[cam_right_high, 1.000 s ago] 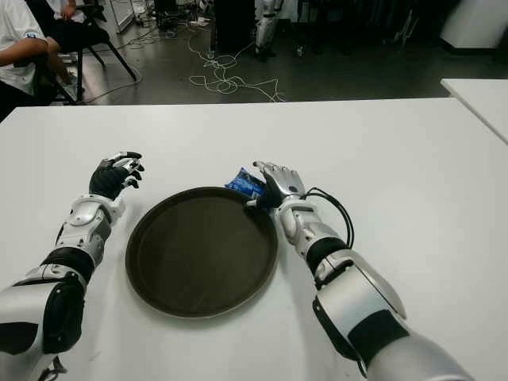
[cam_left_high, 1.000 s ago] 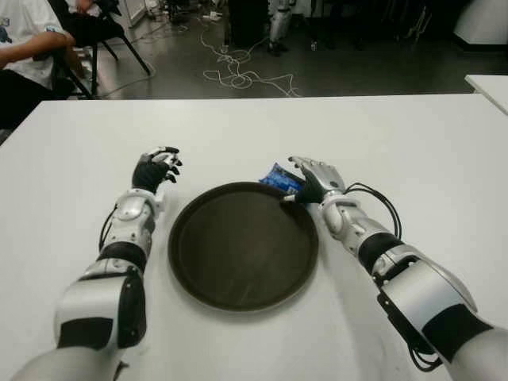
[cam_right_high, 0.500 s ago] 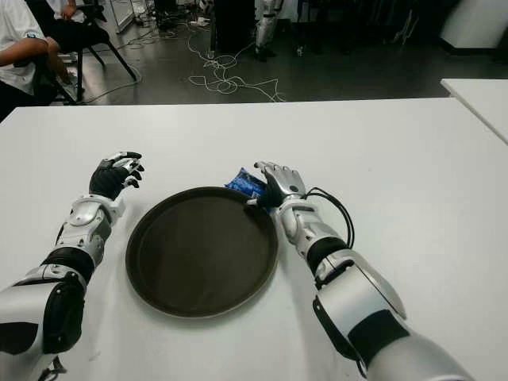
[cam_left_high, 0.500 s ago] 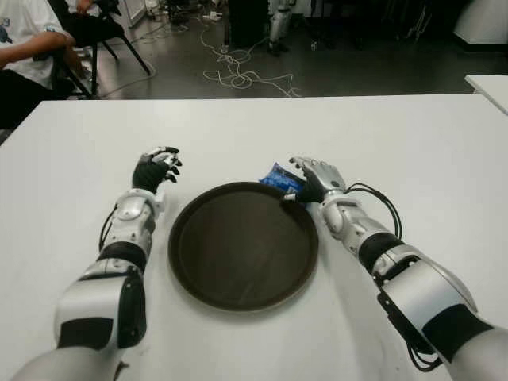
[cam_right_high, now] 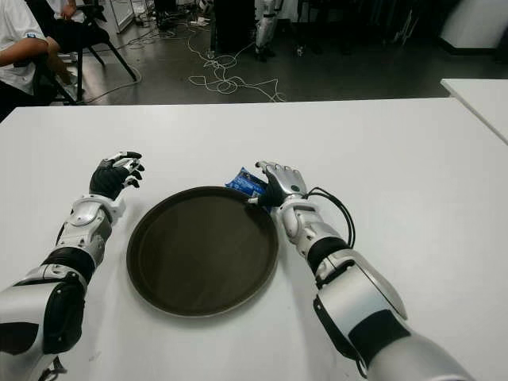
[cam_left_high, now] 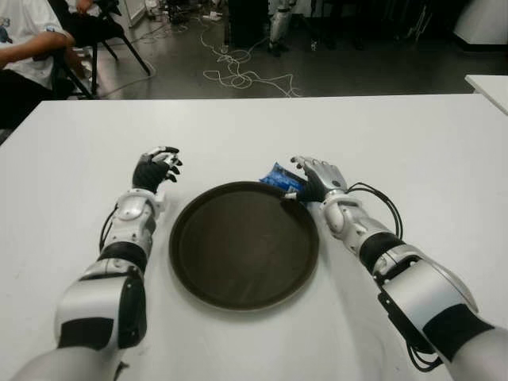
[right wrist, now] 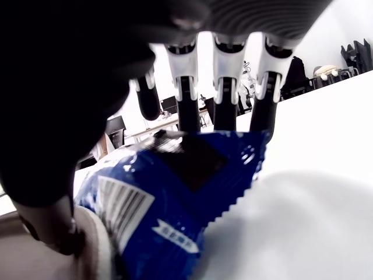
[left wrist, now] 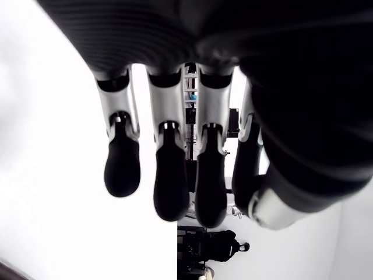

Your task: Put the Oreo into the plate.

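1. Your right robot hand (cam_left_high: 316, 179) sits at the plate's (cam_left_high: 238, 274) far right rim, fingers draped over the blue Oreo packet (right wrist: 175, 192) but not yet closed on it.
2. The packet lies on the worktop (cam_left_high: 381, 143), touching the rim, not yet inside.
3. Over the last second nothing has visibly shifted; I judge the grasp is still to close, and lift and transfer remain outstanding.
4. Your left robot hand (cam_left_high: 156, 169) shows left of the plate, fingers loosely extended, holding nothing.
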Controlling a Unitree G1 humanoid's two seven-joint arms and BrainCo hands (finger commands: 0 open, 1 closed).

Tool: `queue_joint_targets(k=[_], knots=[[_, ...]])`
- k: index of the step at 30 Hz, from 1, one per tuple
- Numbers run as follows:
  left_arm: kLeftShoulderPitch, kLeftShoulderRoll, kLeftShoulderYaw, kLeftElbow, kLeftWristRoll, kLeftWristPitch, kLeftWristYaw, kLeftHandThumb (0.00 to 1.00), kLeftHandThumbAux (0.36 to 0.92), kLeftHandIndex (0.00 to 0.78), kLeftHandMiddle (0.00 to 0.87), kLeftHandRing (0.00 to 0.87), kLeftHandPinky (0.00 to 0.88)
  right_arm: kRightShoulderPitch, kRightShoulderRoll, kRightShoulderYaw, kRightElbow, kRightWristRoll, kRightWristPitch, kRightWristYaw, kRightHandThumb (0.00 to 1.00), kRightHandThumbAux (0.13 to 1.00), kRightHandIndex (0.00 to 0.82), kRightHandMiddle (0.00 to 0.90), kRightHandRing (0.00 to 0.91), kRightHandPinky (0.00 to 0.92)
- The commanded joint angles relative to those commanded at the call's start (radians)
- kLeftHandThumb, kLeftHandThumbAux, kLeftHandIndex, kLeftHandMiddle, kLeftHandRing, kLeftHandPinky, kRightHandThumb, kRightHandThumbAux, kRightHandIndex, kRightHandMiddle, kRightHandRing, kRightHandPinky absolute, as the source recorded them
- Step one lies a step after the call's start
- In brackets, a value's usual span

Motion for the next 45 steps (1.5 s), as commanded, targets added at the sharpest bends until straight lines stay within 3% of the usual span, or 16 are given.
queue_joint_targets(k=[13, 25, 34, 40, 45], knots=[[0.001, 0.0, 0.002, -0.001, -0.011, -0.003, -0.006, 0.697, 0.713, 0.426, 0.601, 0.629, 0.657, 0.0, -0.003, -0.009, -0.001, -0.005, -0.003, -0.004, 0.127, 0.686, 0.204, 0.299, 0.324, 0.344], [0.001, -0.001, 0.003, -0.002, -0.012, 0.001, -0.005, 0.697, 0.714, 0.426, 0.608, 0.638, 0.661, -0.003, -0.009, -0.008, -0.002, -0.007, -0.008, 0.004, 0.088, 0.673, 0.228, 0.33, 0.36, 0.371], [0.003, -0.001, 0.003, -0.006, -0.013, -0.003, -0.006, 0.697, 0.713, 0.427, 0.601, 0.628, 0.653, -0.005, -0.015, -0.002, -0.004, -0.012, -0.014, 0.014, 0.042, 0.672, 0.318, 0.388, 0.421, 0.394], [0.004, 0.0, -0.004, -0.004, -0.004, -0.008, 0.004, 0.696, 0.714, 0.426, 0.599, 0.625, 0.65, -0.006, -0.018, -0.002, -0.003, -0.009, -0.02, 0.045, 0.047, 0.692, 0.403, 0.503, 0.534, 0.437], [0.005, 0.001, -0.005, -0.005, -0.003, -0.01, 0.004, 0.697, 0.714, 0.426, 0.597, 0.625, 0.656, -0.007, -0.019, -0.005, -0.003, -0.006, -0.022, 0.068, 0.016, 0.694, 0.436, 0.525, 0.56, 0.388]])
